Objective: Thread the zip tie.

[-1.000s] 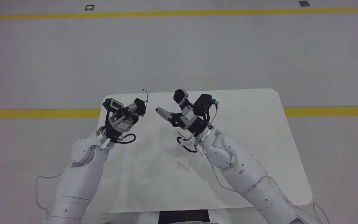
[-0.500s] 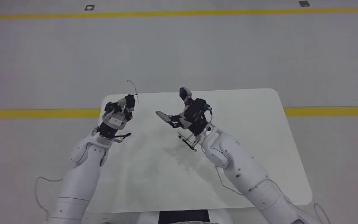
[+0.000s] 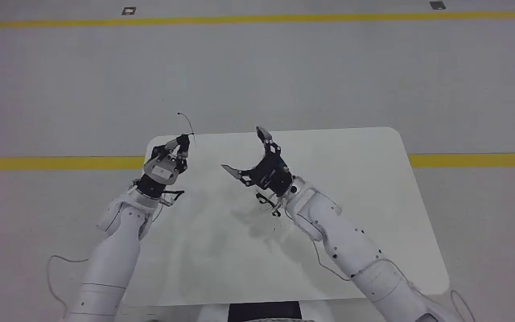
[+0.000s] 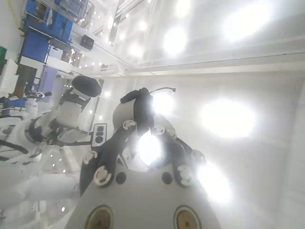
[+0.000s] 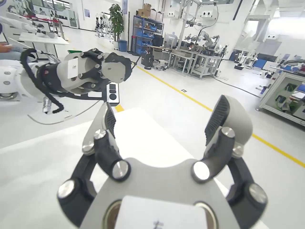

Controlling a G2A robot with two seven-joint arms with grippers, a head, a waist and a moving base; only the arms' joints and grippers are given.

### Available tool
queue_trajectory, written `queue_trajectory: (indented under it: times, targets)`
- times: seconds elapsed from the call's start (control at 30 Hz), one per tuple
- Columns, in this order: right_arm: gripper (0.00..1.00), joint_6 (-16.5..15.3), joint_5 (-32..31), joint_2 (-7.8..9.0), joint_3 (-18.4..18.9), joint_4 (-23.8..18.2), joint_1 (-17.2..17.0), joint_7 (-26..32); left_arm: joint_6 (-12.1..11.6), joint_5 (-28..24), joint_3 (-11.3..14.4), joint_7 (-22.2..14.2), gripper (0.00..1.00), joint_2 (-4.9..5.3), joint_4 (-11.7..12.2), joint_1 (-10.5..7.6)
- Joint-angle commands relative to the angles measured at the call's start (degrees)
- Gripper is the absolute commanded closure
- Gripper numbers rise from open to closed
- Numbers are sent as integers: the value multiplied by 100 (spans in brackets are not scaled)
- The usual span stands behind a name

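A thin black zip tie [image 3: 189, 125] sticks out of my left gripper [image 3: 181, 145], which is shut on its lower end above the far left corner of the white table [image 3: 362, 161]. In the left wrist view the zip tie [image 4: 164, 88] curves out past the closed fingertips [image 4: 140, 95]. My right gripper [image 3: 245, 154] hangs open a short way to the right of it, nothing between its fingers [image 5: 108, 117]. From the right wrist view my right gripper [image 5: 164, 117] faces the left gripper [image 5: 114, 67], and the two are apart.
A black cable [image 3: 269, 205] loops below the right wrist. The table's far edge [image 3: 322, 130] runs just behind both grippers. Beyond it lies grey floor with a yellow line [image 3: 64, 163].
My left gripper has carried the zip tie left and farther back, toward the table's corner. The right gripper has turned at the wrist and stays open.
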Motion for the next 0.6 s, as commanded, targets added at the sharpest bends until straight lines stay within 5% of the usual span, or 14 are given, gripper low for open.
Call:
queue_trajectory:
  times: [0.0, 0.17, 0.33, 0.57]
  targets:
    - [0, 41, -55, 1, 8, -17, -3, -7, 100, 6, 84, 43, 100, -5, -51, 13]
    - [0, 426, -535, -25, -53, -34, -49, -209, 764, -1035, 261, 200, 100, -57, -165, 62]
    - [0, 736, -680, -55, -184, 128, 19, -231, 1167, -1828, 328, 460, 100, -91, -233, 118]
    - [0, 758, -629, -70, -199, 163, -5, -340, 1252, -1897, 333, 539, 100, -87, -283, 133]
